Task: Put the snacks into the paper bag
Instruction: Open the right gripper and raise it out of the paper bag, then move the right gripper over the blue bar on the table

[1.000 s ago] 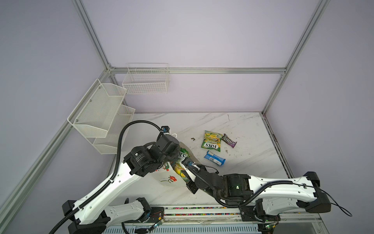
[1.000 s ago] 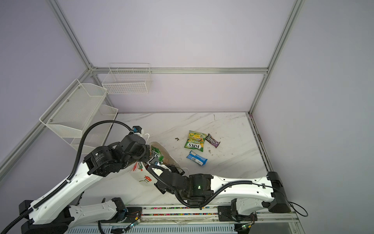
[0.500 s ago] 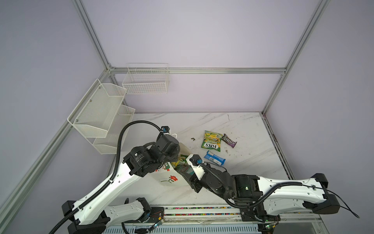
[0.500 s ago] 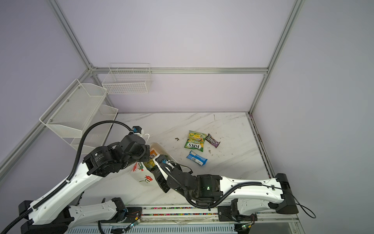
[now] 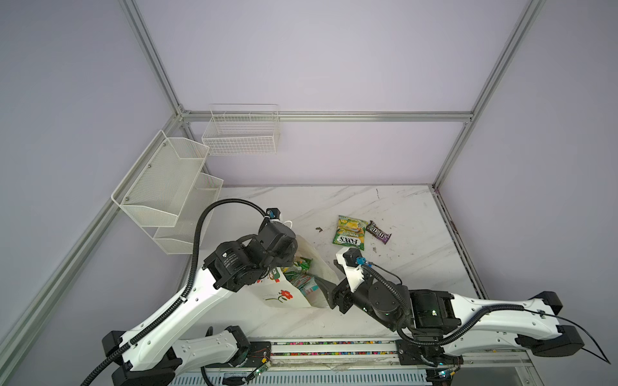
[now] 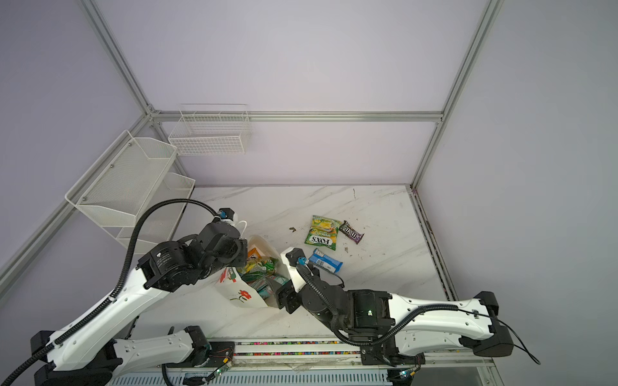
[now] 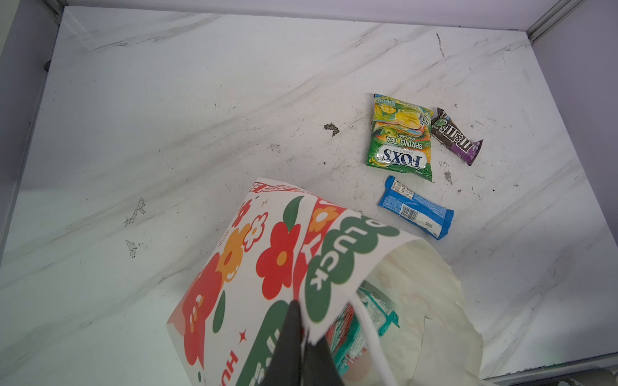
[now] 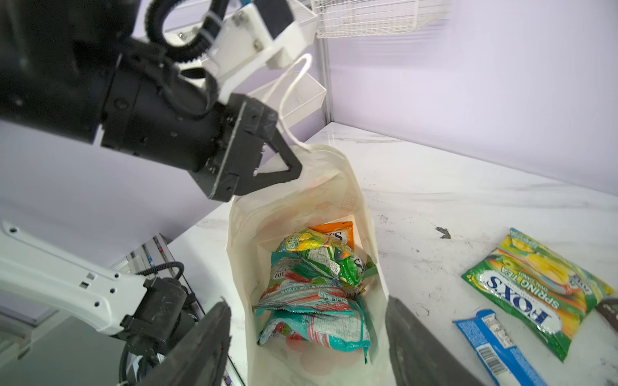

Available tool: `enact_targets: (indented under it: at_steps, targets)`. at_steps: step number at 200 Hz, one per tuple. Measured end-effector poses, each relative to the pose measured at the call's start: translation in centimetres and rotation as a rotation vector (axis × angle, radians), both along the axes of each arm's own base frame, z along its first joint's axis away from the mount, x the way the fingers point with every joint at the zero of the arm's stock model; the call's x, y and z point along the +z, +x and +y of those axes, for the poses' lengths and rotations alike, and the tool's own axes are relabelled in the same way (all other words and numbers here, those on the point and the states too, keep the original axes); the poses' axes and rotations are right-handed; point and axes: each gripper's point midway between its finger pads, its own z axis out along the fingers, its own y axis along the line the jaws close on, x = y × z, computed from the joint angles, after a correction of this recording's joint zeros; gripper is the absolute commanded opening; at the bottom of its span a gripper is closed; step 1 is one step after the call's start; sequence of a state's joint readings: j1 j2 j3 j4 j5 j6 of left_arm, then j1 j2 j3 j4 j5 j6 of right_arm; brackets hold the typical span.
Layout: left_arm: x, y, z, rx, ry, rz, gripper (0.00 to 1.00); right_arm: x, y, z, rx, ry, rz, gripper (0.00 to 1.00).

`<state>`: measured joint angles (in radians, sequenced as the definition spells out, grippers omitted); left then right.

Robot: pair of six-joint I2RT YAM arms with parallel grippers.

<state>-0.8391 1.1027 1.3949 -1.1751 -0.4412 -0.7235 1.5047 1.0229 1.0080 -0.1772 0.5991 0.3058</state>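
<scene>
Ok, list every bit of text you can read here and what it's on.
"FOX'S SPRING TEA": green-yellow packet.
"m&m's": dark packet.
"LUCK": green label on the paper bag.
"BARLEY MINT & CHERRY": teal packet in the bag.
Blue bar wrapper: too small to read.

The table point(image 5: 401, 207) is white marble with thin grey lines and some dirty marks. Three snacks lie flat on it, close together. A shiny green and yellow candy packet point(image 5: 350, 233) lies with a dark brown and purple candy packet point(image 5: 378, 232) just beside it. A blue bar wrapper point(image 6: 325, 261) lies near the green one, closer to the front, not touching it. A tiny dark scrap point(image 5: 318, 229) lies on the bare table near the green packet. A tall white paper bag with red flowers point(image 5: 284, 297) stands on the table too, near the blue wrapper.
</scene>
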Motion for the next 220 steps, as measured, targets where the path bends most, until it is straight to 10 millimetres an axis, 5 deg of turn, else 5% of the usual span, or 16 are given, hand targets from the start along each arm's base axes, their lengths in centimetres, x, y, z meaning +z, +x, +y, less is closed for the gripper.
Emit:
enact_targets:
  at_steps: [94,153,220]
  targets:
    - [0.0,0.0,0.0,0.0,0.0,0.0,0.0,1.6,3.1,-7.0,-0.196,0.157,0.082,0.9]
    - [0.0,0.0,-0.1,-0.002,-0.002,0.001,0.0,-4.2,9.8,-9.9,-0.402,0.057,0.215,0.91]
    - [0.0,0.0,0.0,-0.002,-0.004,0.0,0.0,-10.7,13.2,-11.2,-0.47,-0.024,0.399,0.91]
